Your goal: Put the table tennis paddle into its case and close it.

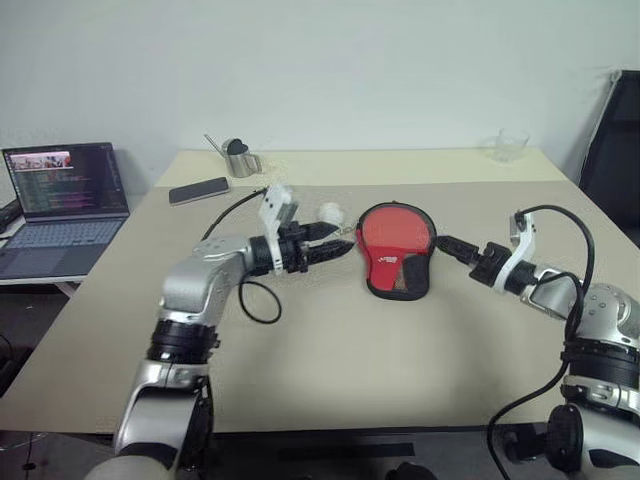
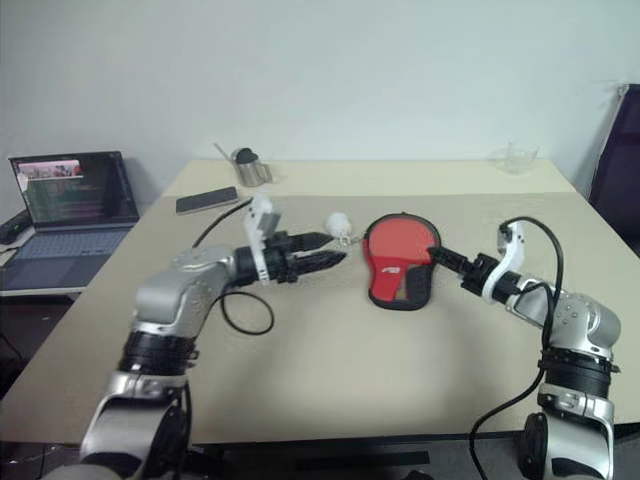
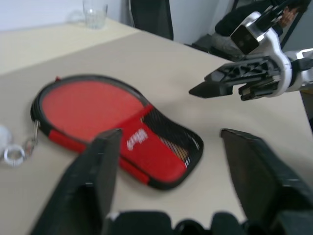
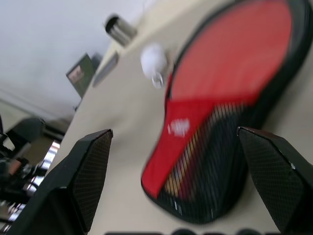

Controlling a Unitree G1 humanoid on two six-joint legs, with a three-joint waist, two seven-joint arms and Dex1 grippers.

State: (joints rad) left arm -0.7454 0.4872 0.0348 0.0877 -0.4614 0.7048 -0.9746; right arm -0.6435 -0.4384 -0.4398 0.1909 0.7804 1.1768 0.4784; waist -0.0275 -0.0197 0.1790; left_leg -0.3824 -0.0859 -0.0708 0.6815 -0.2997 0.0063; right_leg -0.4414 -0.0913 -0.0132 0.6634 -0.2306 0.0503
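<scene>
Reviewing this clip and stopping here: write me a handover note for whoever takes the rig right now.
Left gripper: open, empty, beside the case's round end.
Right gripper: open, empty, just off the case's other side.
Case: flat on the table between both grippers, red side up, mesh pocket towards the robot; looks closed, with a white ball on a ring at its zip end.
Done: apparently the packing.
Left: confirm the zip is fully shut; the paddle cannot be seen.

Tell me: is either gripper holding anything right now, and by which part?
Nothing is held. The left gripper and right gripper both stand open and empty, either side of the case on the table.
</scene>
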